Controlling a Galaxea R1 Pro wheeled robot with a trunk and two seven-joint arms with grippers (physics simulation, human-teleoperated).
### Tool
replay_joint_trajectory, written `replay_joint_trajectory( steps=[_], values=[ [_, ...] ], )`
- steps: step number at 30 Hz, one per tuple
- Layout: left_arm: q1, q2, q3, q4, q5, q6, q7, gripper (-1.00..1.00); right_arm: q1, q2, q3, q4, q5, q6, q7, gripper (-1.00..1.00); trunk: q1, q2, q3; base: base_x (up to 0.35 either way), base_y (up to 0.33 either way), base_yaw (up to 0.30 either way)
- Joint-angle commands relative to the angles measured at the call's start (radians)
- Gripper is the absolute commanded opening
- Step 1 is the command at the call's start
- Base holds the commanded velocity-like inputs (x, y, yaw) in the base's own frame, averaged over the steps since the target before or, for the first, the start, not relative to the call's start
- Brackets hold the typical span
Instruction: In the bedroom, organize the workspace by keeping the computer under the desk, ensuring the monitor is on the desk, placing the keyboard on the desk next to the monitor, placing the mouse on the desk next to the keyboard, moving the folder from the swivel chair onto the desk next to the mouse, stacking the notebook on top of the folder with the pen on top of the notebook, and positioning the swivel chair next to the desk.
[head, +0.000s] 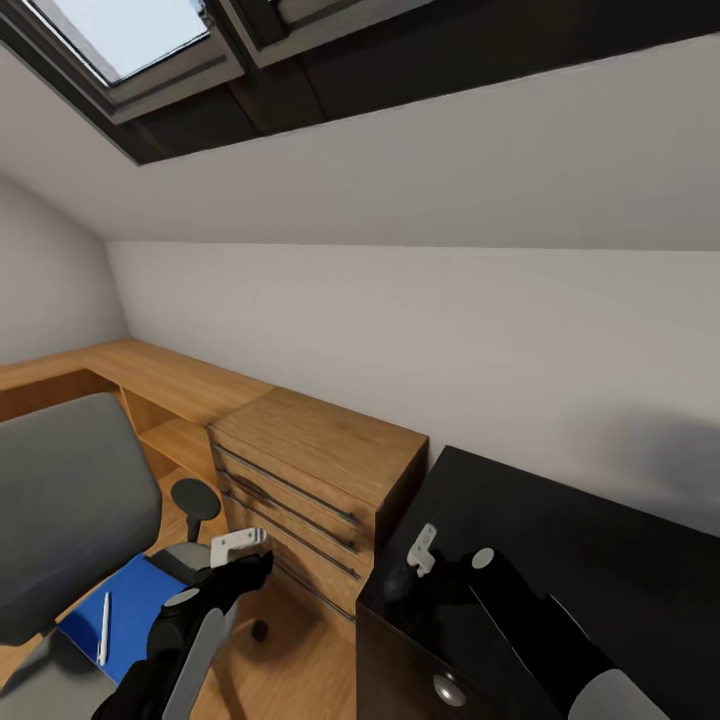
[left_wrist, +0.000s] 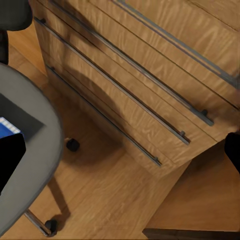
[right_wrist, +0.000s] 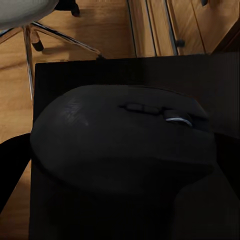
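Mouse (right_wrist: 125, 145) sits right under our right gripper (head: 418, 560), btwn its jaws w/ the desk (head: 560, 520) beneath; whether they clamp it we can't tell; left gripper (head: 238, 556) hangs beside swivel chair (head: 70, 500), by the wooden drawers (head: 300, 490); jaw gap unclear.

Black mouse (right_wrist: 125, 140) close up over the desk (right_wrist: 70, 75), swivel chair (right_wrist: 30, 30) base beyond.

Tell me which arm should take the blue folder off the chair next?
Left. Its end effector hangs just beside the swivel chair where the blue folder lies, while the right end effector is over the desk at the mouse.
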Motion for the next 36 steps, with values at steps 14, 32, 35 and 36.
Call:
replay_joint_trajectory(
  steps=[14,32,35,36],
  values=[
    [-0.002,0.000,0.000,-0.033,0.012,0.004,0.009,1.00,-0.001,-0.001,0.001,0.000,0.009,-0.046,0.005,-1.00,0.000,-0.001,-0.001,0.077,0.028,0.000],
    [-0.002,0.000,0.001,-0.033,0.012,0.004,0.009,1.00,-0.001,-0.004,0.001,0.000,0.009,-0.048,0.007,1.00,0.000,-0.001,-0.001,0.000,0.000,0.000],
    [-0.002,0.000,0.001,-0.033,0.012,0.004,0.009,1.00,-0.001,-0.004,0.000,-0.001,0.009,-0.048,0.007,1.00,0.000,-0.001,-0.001,0.000,0.000,0.000],
    [-0.002,0.000,0.001,-0.033,0.012,0.004,0.009,1.00,-0.001,-0.004,0.000,-0.001,0.009,-0.048,0.007,1.00,0.000,-0.001,-0.001,0.000,0.000,0.000]
  ],
)
